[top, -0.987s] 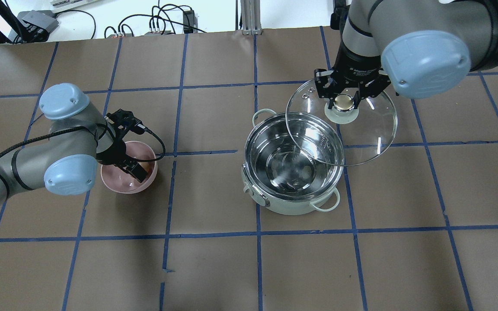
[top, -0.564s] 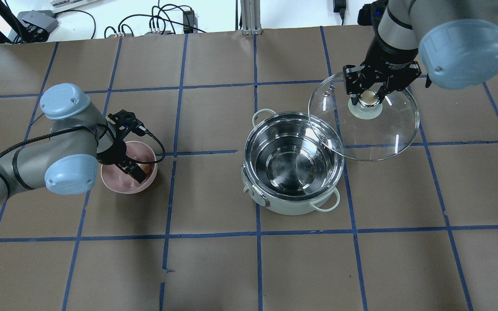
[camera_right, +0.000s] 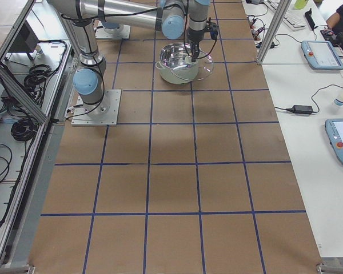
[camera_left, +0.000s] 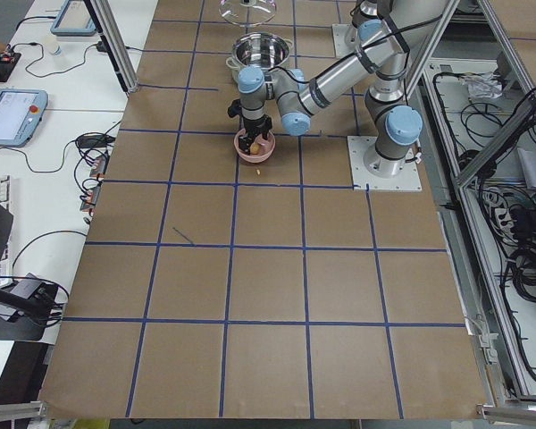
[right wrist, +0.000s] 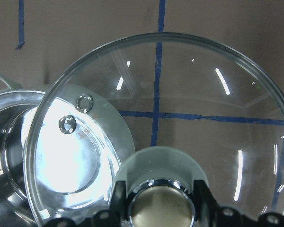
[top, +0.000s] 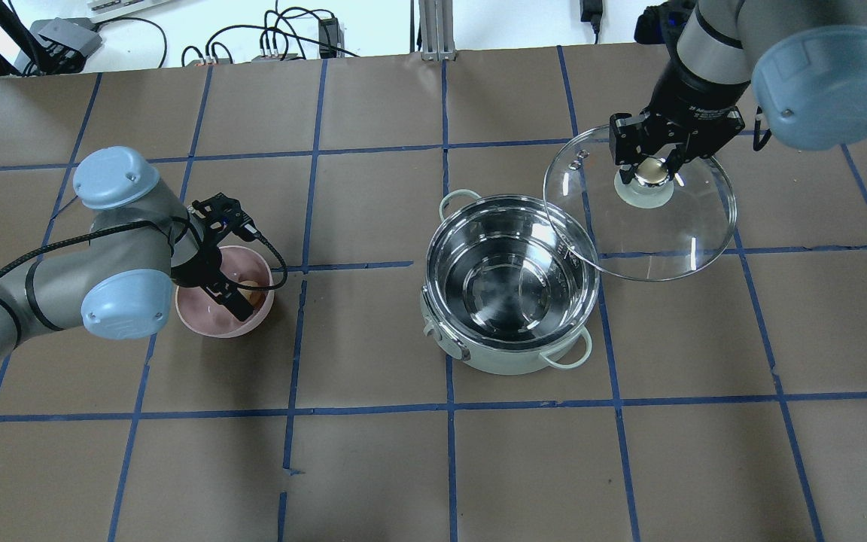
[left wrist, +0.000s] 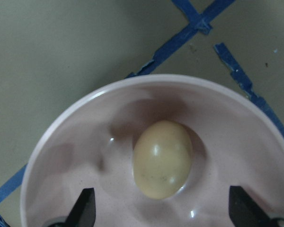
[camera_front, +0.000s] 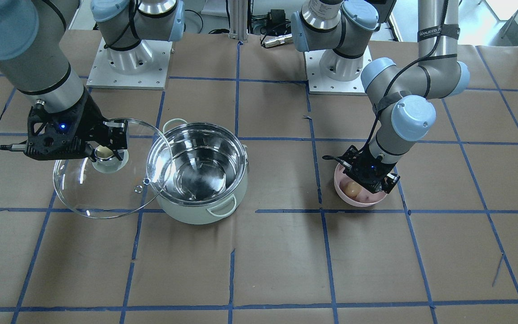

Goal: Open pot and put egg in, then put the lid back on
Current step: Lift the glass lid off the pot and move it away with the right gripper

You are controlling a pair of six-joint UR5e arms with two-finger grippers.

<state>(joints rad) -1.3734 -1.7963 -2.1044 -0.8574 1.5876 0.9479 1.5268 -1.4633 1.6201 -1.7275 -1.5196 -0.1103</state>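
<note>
Now your left jaws stand spread astride the egg (left wrist: 162, 159), its long axis across their closing line. Right jaws pinch the lid (top: 652, 233).

Egg (left wrist: 162, 159) in bowl (top: 204, 321) left of pot (top: 509, 363) (lid (top: 674, 241) aloft beside its right rim)

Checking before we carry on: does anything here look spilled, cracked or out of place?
Nothing stands out. The pot stands upright and empty, the right gripper holds the lid by its knob beside it, and the egg lies whole in the pink bowl, under the open left gripper.
</note>
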